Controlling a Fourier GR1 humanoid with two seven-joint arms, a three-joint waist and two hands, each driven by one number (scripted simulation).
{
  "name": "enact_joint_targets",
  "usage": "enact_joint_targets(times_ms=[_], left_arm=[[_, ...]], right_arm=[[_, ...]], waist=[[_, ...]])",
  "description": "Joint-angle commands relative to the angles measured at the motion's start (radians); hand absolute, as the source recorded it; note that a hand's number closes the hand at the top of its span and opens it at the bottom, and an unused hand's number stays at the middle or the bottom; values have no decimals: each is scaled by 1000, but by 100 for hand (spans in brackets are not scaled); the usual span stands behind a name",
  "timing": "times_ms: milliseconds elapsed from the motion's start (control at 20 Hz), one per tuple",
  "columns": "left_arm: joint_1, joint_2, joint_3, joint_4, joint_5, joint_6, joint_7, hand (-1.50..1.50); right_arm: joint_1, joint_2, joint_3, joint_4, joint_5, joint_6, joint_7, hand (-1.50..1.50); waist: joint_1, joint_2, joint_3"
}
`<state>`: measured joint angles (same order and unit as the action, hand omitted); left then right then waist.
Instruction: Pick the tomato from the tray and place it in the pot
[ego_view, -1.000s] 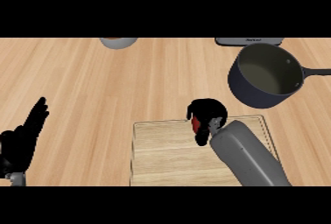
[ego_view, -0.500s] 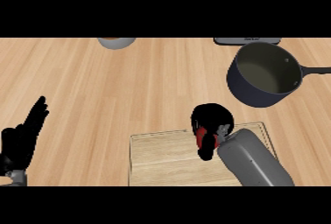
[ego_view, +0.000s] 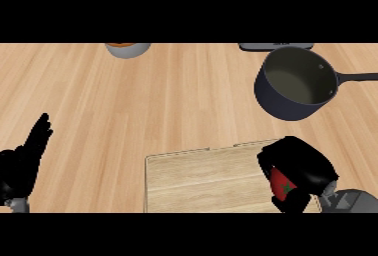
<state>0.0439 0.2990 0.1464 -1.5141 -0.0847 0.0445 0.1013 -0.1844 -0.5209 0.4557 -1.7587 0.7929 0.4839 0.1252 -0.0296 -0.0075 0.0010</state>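
Tomato (ego_view: 281, 184): red, with a dark green stem mark; only a narrow strip shows inside my right hand, over the tray's right end.
Right hand (ego_view: 299, 167): fingers and thumb curled round the tomato and hiding most of it; the grey forearm enters from the lower right corner.
Tray (ego_view: 207, 180): pale wooden board lying flat on the counter, its long axis running left to right; I see nothing else on it.
Contact: I cannot tell whether the tomato is touching the tray or has been lifted off it.
Pot (ego_view: 297, 82): dark, open-topped, nothing visible inside, its handle pointing right; it lies up and slightly right of my right hand, well apart from it.
Key relation: I judge that the tomato's path runs away from me across bare counter, from the tray's right end to the pot's mouth.
Nearer hand: the right, by far; it is also the one holding.
Left hand (ego_view: 22, 162): at the lower left edge, open with fingers up, resting, well apart from tray and pot.
Counter (ego_view: 148, 100): light wood planks.
Far edge: a grey bowl (ego_view: 128, 49) at top left, a dark flat item (ego_view: 275, 46) behind the pot.
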Motion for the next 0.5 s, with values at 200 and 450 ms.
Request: enact_joint_targets(times_ms=[200, 450], left_arm=[[25, -4, 5, -4, -4, -2, -20, 0], [9, -11, -19, -52, -17, -4, 44, 0]], right_arm=[[89, -77, -241, -291, 12, -250, -44, 150], [176, -55, -400, -435, -74, -295, -30, 150]], waist=[[-14, -3, -1], [4, 2, 0]])
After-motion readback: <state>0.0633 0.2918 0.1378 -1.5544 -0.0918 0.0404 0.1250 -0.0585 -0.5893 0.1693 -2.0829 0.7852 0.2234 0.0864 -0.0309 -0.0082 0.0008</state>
